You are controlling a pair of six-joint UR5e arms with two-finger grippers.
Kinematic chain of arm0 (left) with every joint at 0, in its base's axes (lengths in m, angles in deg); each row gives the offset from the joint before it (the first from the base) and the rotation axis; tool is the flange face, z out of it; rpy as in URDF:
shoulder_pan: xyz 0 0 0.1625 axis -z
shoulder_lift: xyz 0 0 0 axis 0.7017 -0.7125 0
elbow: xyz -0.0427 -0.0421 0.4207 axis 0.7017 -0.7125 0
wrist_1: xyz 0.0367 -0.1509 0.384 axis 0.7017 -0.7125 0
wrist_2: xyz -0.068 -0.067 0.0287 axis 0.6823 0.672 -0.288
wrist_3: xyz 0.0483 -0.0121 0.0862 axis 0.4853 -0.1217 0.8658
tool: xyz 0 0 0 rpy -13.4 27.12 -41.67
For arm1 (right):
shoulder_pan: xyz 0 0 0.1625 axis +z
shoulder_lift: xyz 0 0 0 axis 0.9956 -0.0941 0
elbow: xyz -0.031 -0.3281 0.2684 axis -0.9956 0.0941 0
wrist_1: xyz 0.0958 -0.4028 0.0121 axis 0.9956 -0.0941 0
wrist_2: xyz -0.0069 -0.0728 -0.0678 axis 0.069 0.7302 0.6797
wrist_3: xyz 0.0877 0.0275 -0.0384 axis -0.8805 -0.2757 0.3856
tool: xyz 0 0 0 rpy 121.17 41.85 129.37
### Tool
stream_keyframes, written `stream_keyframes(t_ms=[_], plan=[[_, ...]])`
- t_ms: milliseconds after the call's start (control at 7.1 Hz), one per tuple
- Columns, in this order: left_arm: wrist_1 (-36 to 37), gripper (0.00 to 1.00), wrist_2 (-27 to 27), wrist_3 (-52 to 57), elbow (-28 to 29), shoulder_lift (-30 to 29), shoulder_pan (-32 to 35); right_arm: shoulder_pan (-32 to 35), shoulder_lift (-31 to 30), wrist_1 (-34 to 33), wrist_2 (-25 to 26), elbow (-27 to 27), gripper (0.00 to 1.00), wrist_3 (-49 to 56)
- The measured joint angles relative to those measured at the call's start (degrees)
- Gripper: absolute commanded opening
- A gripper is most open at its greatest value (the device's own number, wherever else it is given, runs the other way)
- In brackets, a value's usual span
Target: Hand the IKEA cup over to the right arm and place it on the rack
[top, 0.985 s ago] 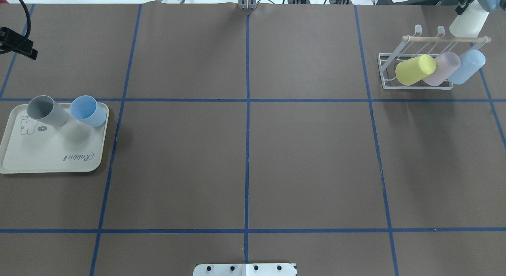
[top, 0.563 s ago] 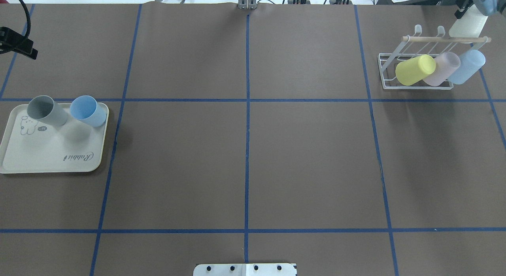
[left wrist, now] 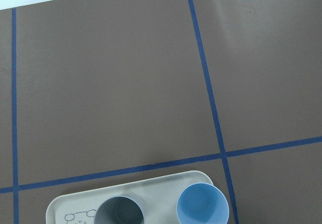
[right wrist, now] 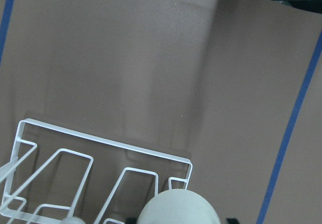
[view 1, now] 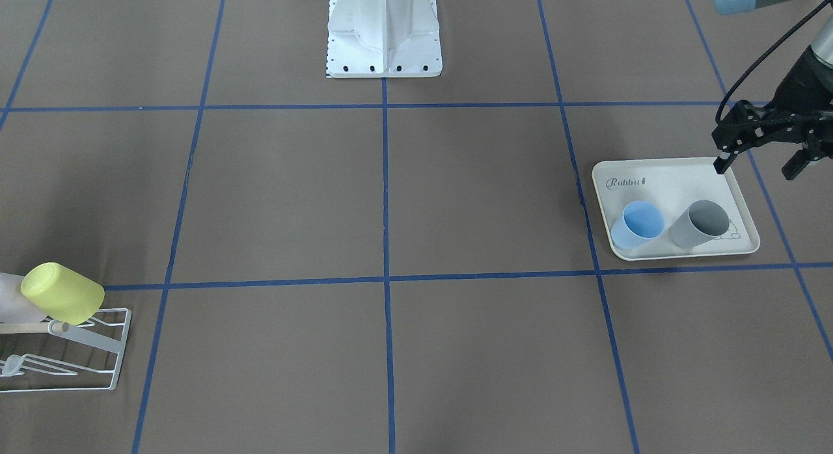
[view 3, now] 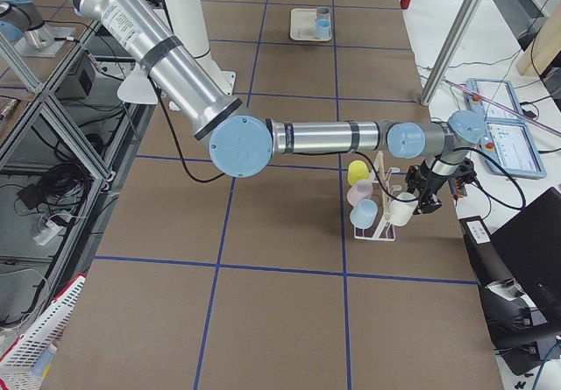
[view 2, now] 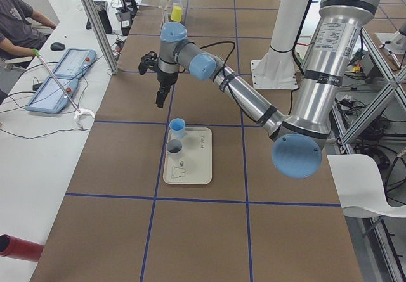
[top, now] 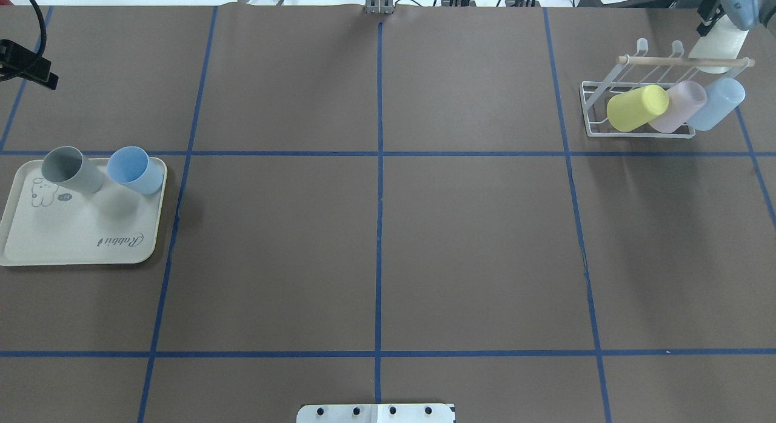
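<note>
My right gripper point(top: 720, 28) is shut on a white cup point(top: 715, 47) at the back right of the white wire rack point(top: 633, 131). The cup's lower end sits behind the wooden dowel point(top: 667, 60). In the right wrist view the cup point(right wrist: 177, 208) fills the bottom edge just over the rack's wire loops point(right wrist: 105, 146). A yellow cup point(top: 636, 107), a pink cup point(top: 684, 103) and a pale blue cup point(top: 718, 100) lean on the rack's front pegs. My left gripper point(view 1: 759, 166) is open and empty, raised over the table beside the tray.
A cream rabbit-printed tray point(top: 73, 241) lies at the left with a grey cup point(top: 70, 168) and a blue cup point(top: 134, 169) standing on it. Both also show in the left wrist view, the grey cup point(left wrist: 119, 213) and the blue cup point(left wrist: 202, 206). Cables and monitors line the far edge.
My right gripper has carried the white cup lower and closer to the rack, so its end now sits behind the dowel. The rack nudged slightly. The left arm has not moved.
</note>
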Motion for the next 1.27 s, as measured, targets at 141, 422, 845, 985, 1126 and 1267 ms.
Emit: stream_keyframes(t_ms=[141,422,845,985,1126,1267], plan=[[0.0,1.00,0.0,0.0,0.0,0.0,0.0,-0.2,0.0,0.2,0.0,0.3,0.42,0.0],[0.0,1.00,0.0,-0.1,0.0,0.0,0.0,-0.3,0.0,0.3,0.0,0.5,0.69,0.0],[0.0,1.00,0.0,-0.1,0.1,0.0,-0.1,-0.3,0.0,0.3,0.1,0.5,0.78,0.0],[0.0,1.00,0.0,-0.1,0.1,0.0,-0.1,-0.3,0.1,0.3,0.2,0.5,0.86,-0.1],[0.0,1.00,0.0,-0.1,0.1,0.0,-0.1,-0.2,0.2,0.3,0.2,0.5,0.99,-0.1],[0.0,1.00,0.0,-0.1,0.1,-0.1,-0.1,0.3,0.4,0.3,0.1,0.3,0.99,-0.3]])
